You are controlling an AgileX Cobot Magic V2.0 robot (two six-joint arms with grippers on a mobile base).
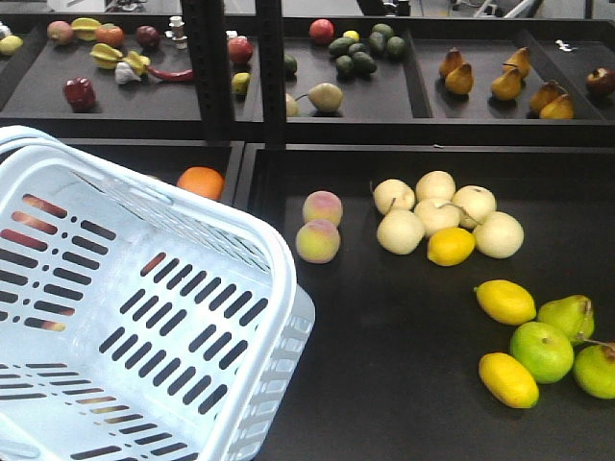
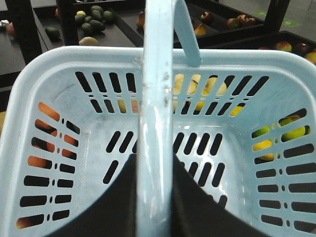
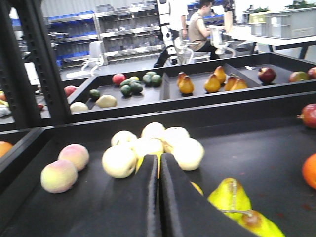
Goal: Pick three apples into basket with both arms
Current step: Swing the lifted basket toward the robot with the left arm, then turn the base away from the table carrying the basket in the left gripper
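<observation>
Basket [image 1: 144, 317] tilts at the left of the black tray [image 1: 384, 384], its handle [image 2: 158, 74] pinched between the dark fingers of the left hand [image 2: 154, 159]. Right hand [image 3: 159, 197], fingers pressed together, hovers low before the pale pears [image 3: 153, 145]. One dark red apple [image 3: 267, 74] lies in the far tray [image 3: 163, 96] beside brown pears [image 3: 212, 81].
</observation>
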